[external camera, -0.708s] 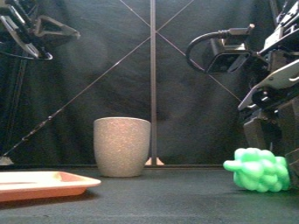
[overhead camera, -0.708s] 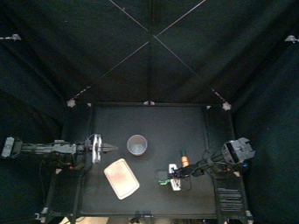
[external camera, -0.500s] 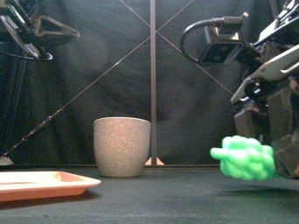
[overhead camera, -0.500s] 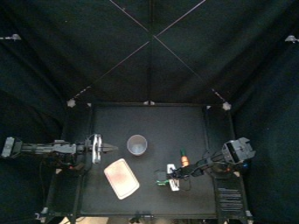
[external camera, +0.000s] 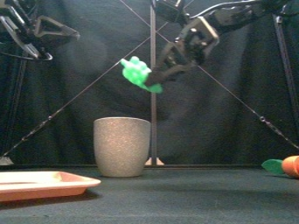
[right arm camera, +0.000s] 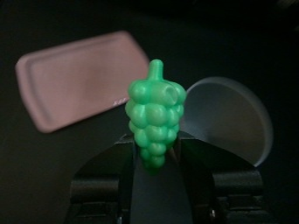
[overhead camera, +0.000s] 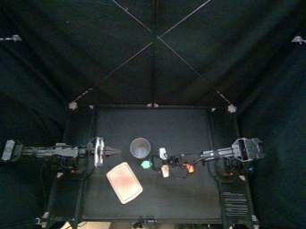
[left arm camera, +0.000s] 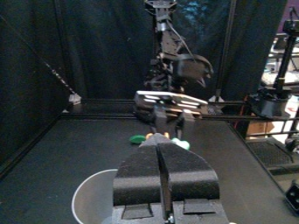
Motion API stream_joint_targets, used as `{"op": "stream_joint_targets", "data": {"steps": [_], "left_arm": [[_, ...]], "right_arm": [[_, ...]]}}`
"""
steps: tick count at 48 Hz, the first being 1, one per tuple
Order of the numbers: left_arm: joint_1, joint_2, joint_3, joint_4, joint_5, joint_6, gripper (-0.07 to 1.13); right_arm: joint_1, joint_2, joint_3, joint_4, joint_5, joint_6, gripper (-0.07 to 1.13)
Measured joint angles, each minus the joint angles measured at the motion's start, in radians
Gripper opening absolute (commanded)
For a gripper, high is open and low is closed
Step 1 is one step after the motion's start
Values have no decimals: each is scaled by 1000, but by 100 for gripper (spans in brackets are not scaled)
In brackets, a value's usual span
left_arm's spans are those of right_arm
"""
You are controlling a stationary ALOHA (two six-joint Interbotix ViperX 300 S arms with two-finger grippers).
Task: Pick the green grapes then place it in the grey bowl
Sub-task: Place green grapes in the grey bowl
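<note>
Green grapes [external camera: 136, 72] up in the air, pinched at the lower end between the jaws of the right gripper [external camera: 158, 81], stem pointing out past them. Well clear of the table, hanging above the right edge of the grey bowl [external camera: 121, 146] as seen from the front. From the top view, just beside the rim on the side nearer the table's front, not yet over the opening. Looks like the carry stage: pick done, drop not yet made.

Left gripper [left arm camera: 163, 171] resting at the table's left side, jaws pressed together on nothing, pointed toward the bowl. Pink tray [external camera: 41, 184] flat at front left, bare. Orange toy [external camera: 284, 166] low at the far right, well apart from all this.

Next, most likely: ease a touch further back and left until centred over the mouth, sink closer to the rim, then spread the jaws. Tall, narrow target, so centring first; otherwise a fair chance of a bounce off the rim.
</note>
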Motion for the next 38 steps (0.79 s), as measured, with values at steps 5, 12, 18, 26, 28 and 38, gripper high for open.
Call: {"op": "stream_joint_targets", "data": {"steps": [5,12,18,26,28,38], "left_arm": [[-2,0,8,0,2,0,8],[-2,0,15,0,0,0,8],[0,0,18,2,0,0,8],[6,0,20,2,0,0,8],[6,0,23,0,0,0,8],[17,0,31,2,0,2,8]], "right_arm": [[-69,14,-34,-18,-77,3,59],[-138,64,-49,-3,-141,5,60],[-158,98,-61,74,-149,6,60],[-170,129,-69,183,-132,3,60],[-172,135,-71,193,-130,5,61],[-173,163,-74,206,-129,5,64]]}}
